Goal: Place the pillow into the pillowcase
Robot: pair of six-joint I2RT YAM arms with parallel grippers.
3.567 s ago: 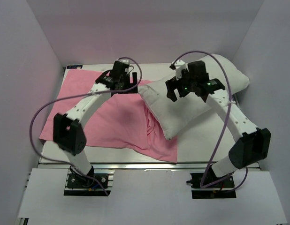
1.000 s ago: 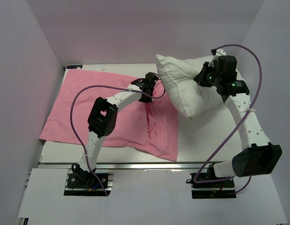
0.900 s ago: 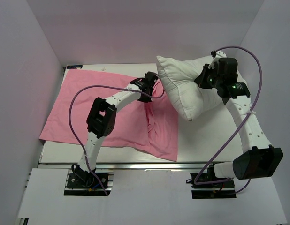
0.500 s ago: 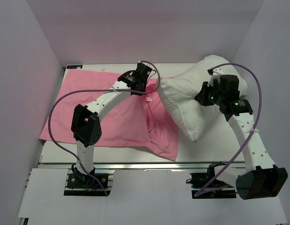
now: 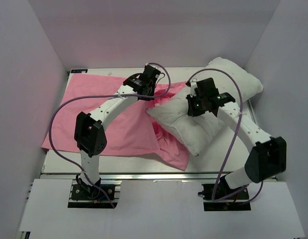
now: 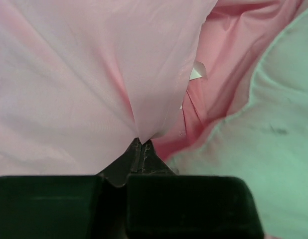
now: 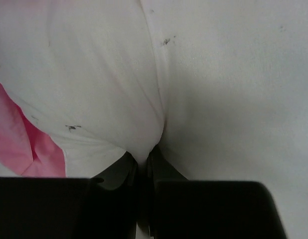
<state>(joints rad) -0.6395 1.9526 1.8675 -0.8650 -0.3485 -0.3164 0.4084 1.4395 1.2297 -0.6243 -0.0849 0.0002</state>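
Observation:
The pink pillowcase (image 5: 94, 119) lies spread over the table's left half, its open end rumpled near the middle. My left gripper (image 5: 151, 92) is shut on the upper edge of that opening, and in the left wrist view the fingertips (image 6: 141, 142) pinch a raised fold of the pillowcase (image 6: 84, 74). The white pillow (image 5: 214, 114) lies slanted from the back right corner, with its left corner over the pillowcase mouth. My right gripper (image 5: 194, 103) is shut on a pinch of the pillow (image 7: 219, 74), as the right wrist view shows at the gripper (image 7: 144, 154). The pillow (image 6: 273, 129) sits right beside the held fold.
The white table (image 5: 219, 159) is boxed in by pale walls on the left, back and right. A purple cable (image 5: 59, 124) loops off each arm. The pillowcase's lower flap (image 5: 171, 149) hangs near the table's front edge.
The right arm has swung left and down, carrying the pillow from the back right toward the pillowcase opening. The left gripper has shifted slightly back, still holding the pink edge.

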